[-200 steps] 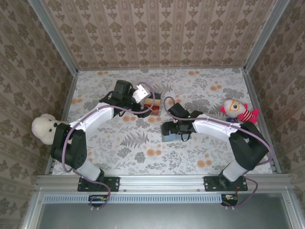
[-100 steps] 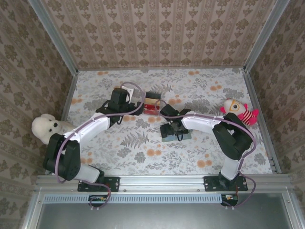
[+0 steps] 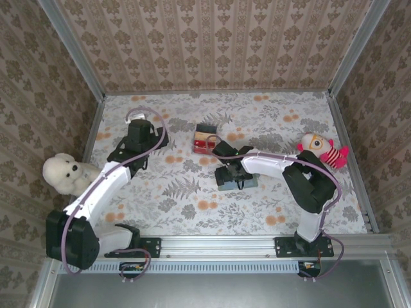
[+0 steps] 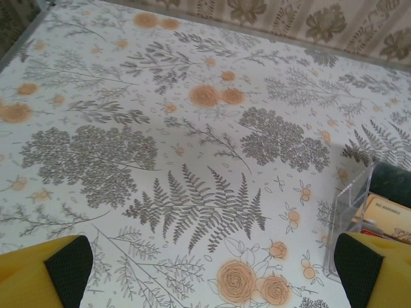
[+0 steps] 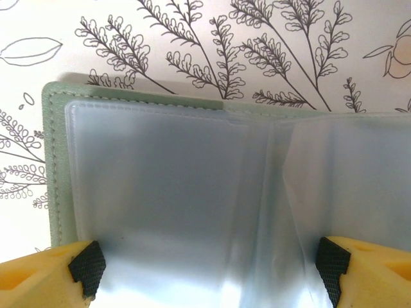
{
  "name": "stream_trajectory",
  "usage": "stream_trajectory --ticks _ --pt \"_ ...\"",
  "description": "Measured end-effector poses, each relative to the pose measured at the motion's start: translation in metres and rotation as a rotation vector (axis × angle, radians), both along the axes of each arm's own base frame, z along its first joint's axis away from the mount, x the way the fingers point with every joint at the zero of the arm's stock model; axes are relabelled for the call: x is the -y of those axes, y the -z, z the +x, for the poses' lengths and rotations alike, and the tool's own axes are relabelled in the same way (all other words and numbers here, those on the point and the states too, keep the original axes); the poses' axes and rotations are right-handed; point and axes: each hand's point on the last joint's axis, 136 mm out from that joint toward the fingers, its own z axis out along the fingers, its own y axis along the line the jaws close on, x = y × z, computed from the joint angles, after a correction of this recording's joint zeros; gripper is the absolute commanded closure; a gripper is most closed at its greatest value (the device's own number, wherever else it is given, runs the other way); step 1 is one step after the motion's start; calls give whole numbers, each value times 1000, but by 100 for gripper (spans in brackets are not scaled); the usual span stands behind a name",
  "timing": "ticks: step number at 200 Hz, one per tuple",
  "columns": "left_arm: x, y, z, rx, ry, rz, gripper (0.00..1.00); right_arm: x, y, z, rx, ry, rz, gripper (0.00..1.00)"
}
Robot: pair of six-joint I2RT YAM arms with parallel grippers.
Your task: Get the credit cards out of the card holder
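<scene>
The card holder (image 5: 54,192) lies open on the table, grey-green with frosted clear sleeves (image 5: 167,192) inside. The sleeves look empty. My right gripper (image 5: 209,269) hovers just over it, open, its pads (image 5: 87,266) wide apart on either side of the sleeves. From above, the right gripper (image 3: 230,172) covers the left part of the card holder (image 3: 248,181). My left gripper (image 3: 138,133) is at the back left, open and empty (image 4: 213,268) over bare table. A yellowish card (image 4: 388,215) lies in the clear box.
A clear plastic box (image 3: 205,138) with red and yellow contents stands behind the card holder, and its corner (image 4: 353,199) is at the left wrist view's right edge. A white teddy (image 3: 61,174) sits at the left wall. A red and white doll (image 3: 321,149) lies right.
My left gripper has drawn back to the left, away from the clear box. The right gripper has stayed over the card holder while its arm shifted.
</scene>
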Motion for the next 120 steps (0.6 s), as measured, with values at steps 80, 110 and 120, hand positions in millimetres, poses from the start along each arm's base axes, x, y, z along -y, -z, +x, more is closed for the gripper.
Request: stream_trajectory --ticks 80,110,120 --pt "-10 30 -14 -98 -8 -113 5 1 -1 6 53 23 10 53" --pt "10 35 -16 -131 75 -181 11 9 -2 9 69 51 26 59" --pt "18 39 -17 -150 98 -205 17 11 -2 9 73 57 33 61"
